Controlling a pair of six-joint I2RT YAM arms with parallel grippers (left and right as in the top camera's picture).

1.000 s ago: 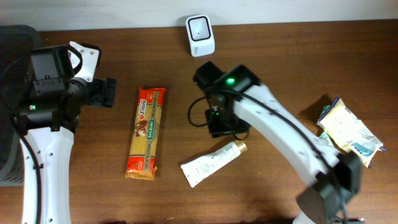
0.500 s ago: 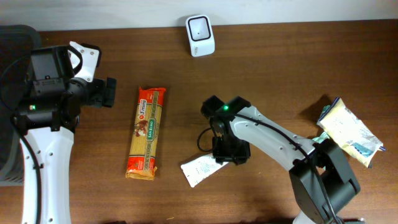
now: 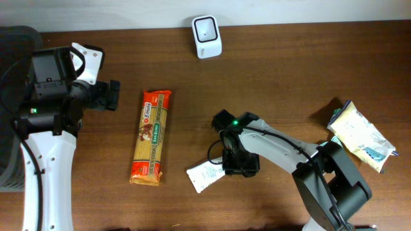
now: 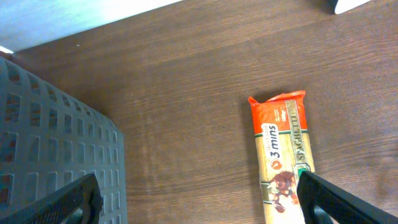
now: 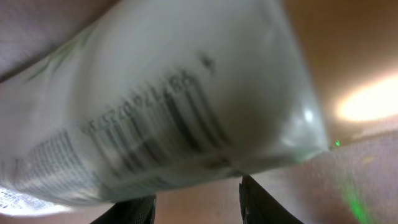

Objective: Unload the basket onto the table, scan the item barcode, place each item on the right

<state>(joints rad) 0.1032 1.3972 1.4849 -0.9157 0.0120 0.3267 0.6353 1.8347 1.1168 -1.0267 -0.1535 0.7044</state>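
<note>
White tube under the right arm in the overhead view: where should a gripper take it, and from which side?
Take the white tube probably at its middle, from straight above, fingers across its short width. It lies flat and diagonal on the table. Its crimped lower-left end looks thin and flat, poor to pinch. Keep the barcode, seen in the right wrist view, uncovered.

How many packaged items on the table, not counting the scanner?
3: spaghetti pack left of centre; white tube at centre, partly under the right gripper; crinkled packet at the right edge, possibly hiding another underneath.
</note>
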